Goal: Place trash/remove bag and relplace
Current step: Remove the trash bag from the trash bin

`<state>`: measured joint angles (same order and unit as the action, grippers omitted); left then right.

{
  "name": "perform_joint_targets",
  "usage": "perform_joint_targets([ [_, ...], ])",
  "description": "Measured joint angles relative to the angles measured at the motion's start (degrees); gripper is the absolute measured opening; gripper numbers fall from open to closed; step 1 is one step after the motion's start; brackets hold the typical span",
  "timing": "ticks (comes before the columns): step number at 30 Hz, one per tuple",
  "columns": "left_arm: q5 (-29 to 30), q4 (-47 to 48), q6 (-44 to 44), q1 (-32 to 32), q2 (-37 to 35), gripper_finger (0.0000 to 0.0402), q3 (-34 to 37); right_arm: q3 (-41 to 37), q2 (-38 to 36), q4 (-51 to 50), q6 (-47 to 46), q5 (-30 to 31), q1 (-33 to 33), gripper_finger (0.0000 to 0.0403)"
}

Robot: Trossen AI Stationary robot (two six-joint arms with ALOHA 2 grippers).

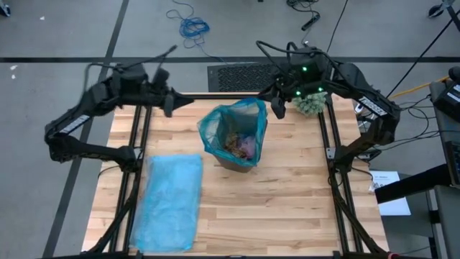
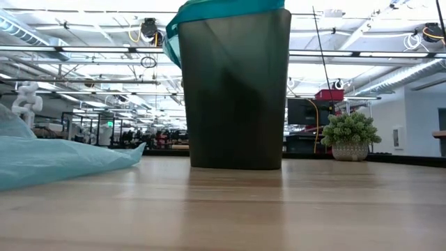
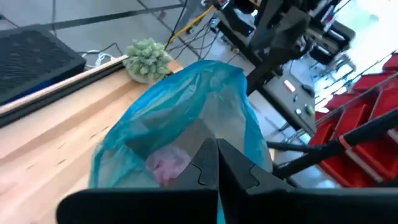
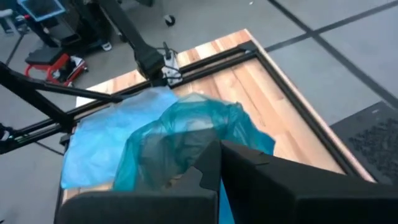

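Observation:
A dark bin [image 1: 233, 160] lined with a teal bag [image 1: 231, 119] stands upright on its base at the middle of the table; it also shows in the low view [image 2: 233, 90]. Brown paper wads and a lilac-pink piece [image 1: 243, 146] lie inside it. My left gripper [image 1: 169, 108] hangs shut and empty above the table, left of the bin. My right gripper [image 1: 277, 109] hangs shut and empty just right of the bin's far side. In each wrist view the bag's mouth lies past that arm's shut fingers, left [image 3: 217, 146] and right [image 4: 219, 149].
A flat light-blue spare bag [image 1: 171, 203] lies on the table's near left part. A fuzzy grey-green ball in a small pot [image 1: 309, 103] stands at the far right edge, close to my right gripper. Bare wood lies near and right of the bin.

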<state>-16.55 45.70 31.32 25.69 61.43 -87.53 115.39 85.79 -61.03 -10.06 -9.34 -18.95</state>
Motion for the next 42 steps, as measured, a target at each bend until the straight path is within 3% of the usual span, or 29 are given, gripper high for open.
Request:
perform_joint_targets([
  [8, 0.4, 19.7, 0.4, -2.9, -0.1, 0.0, -10.5, 1.4, -0.1, -0.1, 3.5, 0.2, 0.1, 0.0005],
  [19, 0.8, 20.9, -28.4, -15.4, 4.2, 0.0, -10.4, 1.4, 0.0, -0.4, 6.3, 0.3, -0.9, 0.0072],
  [22, 4.8, 22.5, -35.2, -18.9, 6.7, 0.0, -10.3, 1.4, 0.0, -0.6, 6.3, 0.4, -1.1, 0.0084],
  [27, 16.9, 29.1, -46.0, -25.2, 9.2, 0.0, -10.3, 1.4, 0.0, -0.6, 6.2, 0.4, -1.3, 0.0095],
  [37, 18.4, 27.8, -46.7, -30.0, 14.2, 0.0001, -10.3, 1.4, 0.0, -0.9, 6.2, 0.3, -1.3, 0.0098],
  [42, 18.4, 27.8, -46.0, -32.2, 18.1, 0.003, -10.3, 1.4, 0.0, -1.0, 6.3, 0.3, -1.3, 0.0098],
])
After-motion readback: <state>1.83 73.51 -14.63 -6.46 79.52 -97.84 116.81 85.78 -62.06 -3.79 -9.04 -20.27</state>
